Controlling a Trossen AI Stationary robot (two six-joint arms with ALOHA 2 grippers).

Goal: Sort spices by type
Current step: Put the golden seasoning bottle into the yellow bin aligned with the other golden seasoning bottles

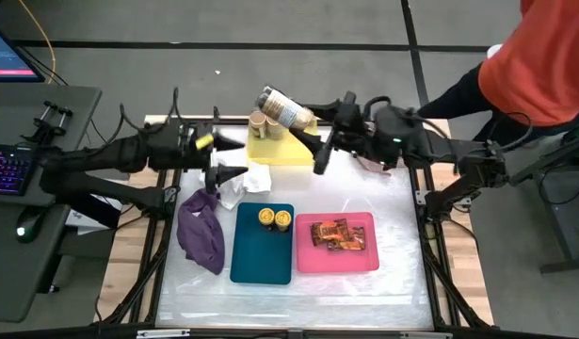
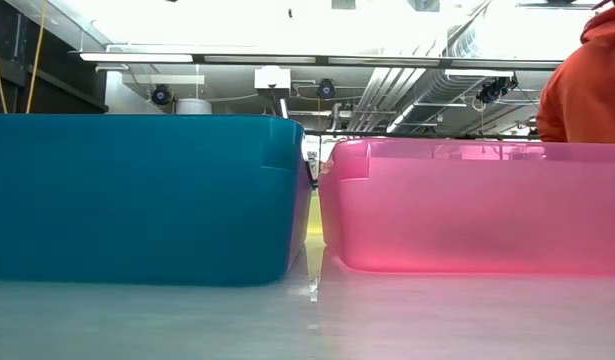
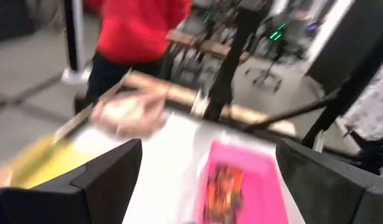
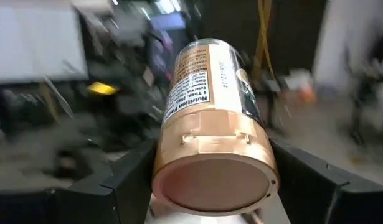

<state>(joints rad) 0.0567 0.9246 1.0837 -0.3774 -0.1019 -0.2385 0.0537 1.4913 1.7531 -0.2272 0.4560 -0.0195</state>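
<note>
My right gripper point(image 1: 308, 127) is shut on a tan-lidded spice jar point(image 1: 284, 108) that is in the air over the yellow tray point(image 1: 275, 151). Two more tan-lidded jars point(image 1: 260, 121) stand in that tray's far left corner. Two yellow-lidded jars point(image 1: 275, 218) stand in the teal tray point(image 1: 261, 254). The orange-red packets point(image 1: 332, 234) lie in the pink tray point(image 1: 360, 256). My left gripper point(image 1: 240, 158) is open and holds nothing, above the white cloth point(image 1: 249, 182). Its wrist view looks over the pink tray point(image 3: 253, 168) and the packets point(image 3: 223, 186). My right gripper pinches the jar between its two fingers point(image 4: 126, 180) at the lid end point(image 4: 210, 155), coming from the table's right side. The jar is lifted clear and lies nearly level. Its tan lid point(image 4: 213, 183) faces the wrist and its base point(image 1: 266, 97) points to the far left.
A purple cloth point(image 1: 202, 234) lies left of the teal tray. A pinkish cloth point(image 3: 126, 112) lies near the far edge, under my right arm. A person in an orange-red top point(image 1: 553, 56) stands at the far right corner. The low view is filled by the teal point(image 2: 137, 200) and pink point(image 2: 467, 205) tray walls.
</note>
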